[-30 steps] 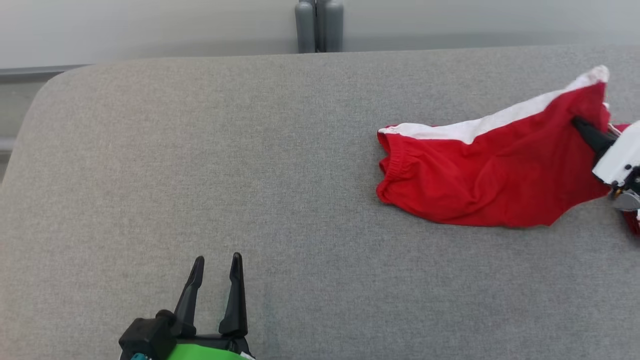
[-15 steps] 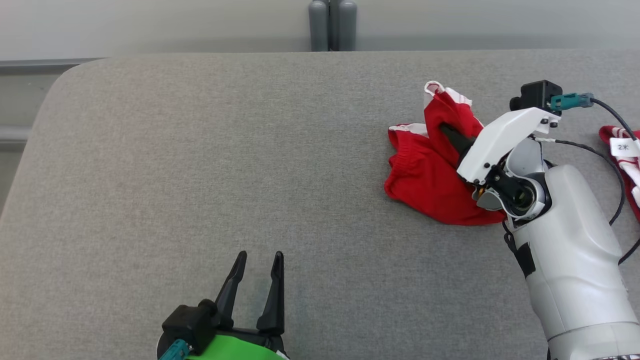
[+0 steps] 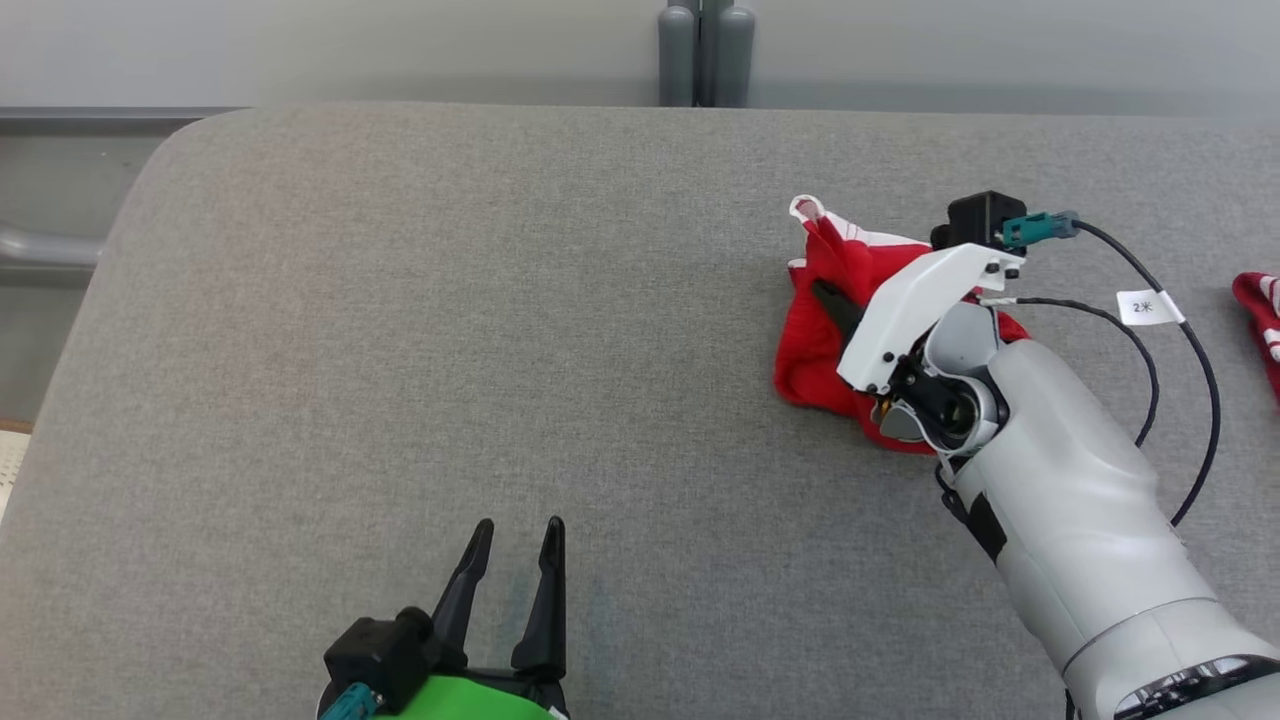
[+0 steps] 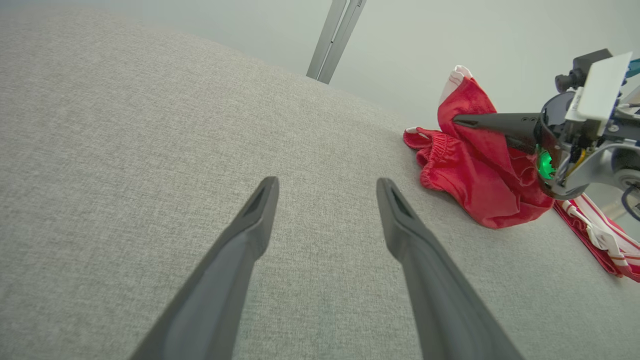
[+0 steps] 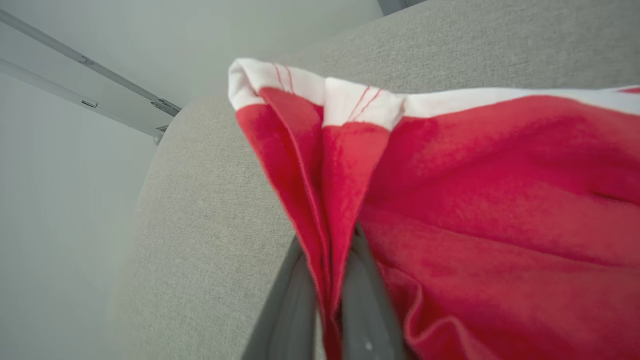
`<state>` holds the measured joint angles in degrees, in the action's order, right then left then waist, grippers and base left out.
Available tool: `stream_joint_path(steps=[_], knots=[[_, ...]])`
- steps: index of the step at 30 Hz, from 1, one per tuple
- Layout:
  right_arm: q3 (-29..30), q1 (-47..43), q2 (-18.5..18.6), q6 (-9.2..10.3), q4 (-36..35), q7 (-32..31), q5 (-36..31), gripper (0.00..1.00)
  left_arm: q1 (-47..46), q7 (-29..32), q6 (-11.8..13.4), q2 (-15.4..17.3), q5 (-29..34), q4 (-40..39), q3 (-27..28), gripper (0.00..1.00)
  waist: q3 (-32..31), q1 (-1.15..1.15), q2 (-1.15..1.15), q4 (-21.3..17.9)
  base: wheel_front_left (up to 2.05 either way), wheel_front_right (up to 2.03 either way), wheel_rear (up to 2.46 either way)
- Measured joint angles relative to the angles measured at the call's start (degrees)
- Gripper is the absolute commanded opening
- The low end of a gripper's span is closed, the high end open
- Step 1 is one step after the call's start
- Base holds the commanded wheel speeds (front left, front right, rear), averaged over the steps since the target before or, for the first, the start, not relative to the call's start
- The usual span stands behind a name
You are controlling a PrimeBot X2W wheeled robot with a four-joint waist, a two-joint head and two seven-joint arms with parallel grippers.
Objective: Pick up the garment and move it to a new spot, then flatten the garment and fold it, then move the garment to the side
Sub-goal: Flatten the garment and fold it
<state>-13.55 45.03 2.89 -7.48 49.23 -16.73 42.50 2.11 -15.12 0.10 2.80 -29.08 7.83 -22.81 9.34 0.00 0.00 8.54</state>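
Fingers pinching the garment, the right gripper has bunched it leftward, starting the move; the left gripper waits wide.

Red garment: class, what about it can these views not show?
- Head view: red garment partly hidden behind the right wrist.
- Right wrist view: it runs off the right and bottom edges.
- Head view: striped cloth cut by the right edge.
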Motion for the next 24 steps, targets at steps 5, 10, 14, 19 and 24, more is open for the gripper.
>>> stream_joint_path(steps=[5, 10, 14, 19, 24], knots=[[-6.94, -1.31, -0.01, 0.00, -4.38, 1.23, 6.35, 1.00, 0.22, 0.00, -0.14, 0.00, -0.29, 0.19, 0.52, 1.00, -0.68, 0.00, 0.00, -1.60, 0.00, 0.00, 0.00], [-11.55, -4.37, -0.05, 0.00, -11.95, 3.47, 8.03, 1.00, 1.35, 0.00, -0.30, 0.00, -0.56, 0.34, 2.04, 1.00, -1.91, 0.00, 0.00, -3.36, 0.00, 0.00, 0.00], [-11.82, -8.78, 1.19, -0.01, -19.90, 6.86, 1.92, 1.00, 2.99, 0.00, -0.37, 0.00, -0.44, 0.24, 4.35, 1.00, -3.64, 0.00, 0.00, -4.47, 0.00, 0.00, 0.00], [-7.20, -18.64, 7.98, 0.00, -28.93, 13.06, -5.95, 1.00, 6.28, 0.00, -0.59, 0.00, 0.38, -0.04, 7.43, 1.00, -6.54, 0.00, 0.00, -5.53, 0.00, 0.00, 0.00], [1.18, -28.25, 13.81, 0.00, -32.14, 20.61, -15.96, 1.00, 8.86, 0.00, -0.94, 0.00, 0.75, -1.01, 9.69, 1.00, -9.15, 0.00, 0.00, -6.94, 0.00, 0.00, 0.00]])
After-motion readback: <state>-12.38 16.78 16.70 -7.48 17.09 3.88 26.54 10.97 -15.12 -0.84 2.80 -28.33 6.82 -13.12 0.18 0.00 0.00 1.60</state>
